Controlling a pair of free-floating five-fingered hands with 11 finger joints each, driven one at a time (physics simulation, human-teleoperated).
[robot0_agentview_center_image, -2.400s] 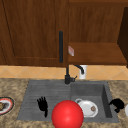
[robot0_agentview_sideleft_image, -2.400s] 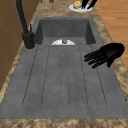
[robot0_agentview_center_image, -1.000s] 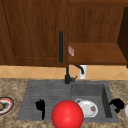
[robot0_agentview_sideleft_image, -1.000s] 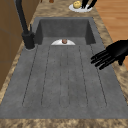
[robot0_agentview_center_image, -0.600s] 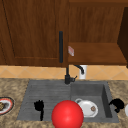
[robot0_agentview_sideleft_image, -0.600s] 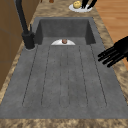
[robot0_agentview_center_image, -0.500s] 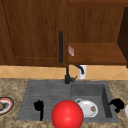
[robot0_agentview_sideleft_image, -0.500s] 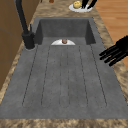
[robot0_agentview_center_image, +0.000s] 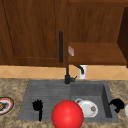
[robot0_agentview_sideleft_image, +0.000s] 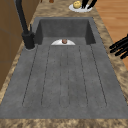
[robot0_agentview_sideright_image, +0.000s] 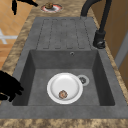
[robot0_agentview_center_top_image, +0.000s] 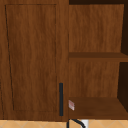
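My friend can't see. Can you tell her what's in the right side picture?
A white plate with a small brown bit of food lies in a grey sink. A black hand hovers at its near left edge, and a black tap stands on the right.

Two plain matte black hands with slender fingers.

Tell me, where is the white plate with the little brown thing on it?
The white plate lies on the bottom of the sink basin, beside the drain. In the front view it sits right of the red ball.
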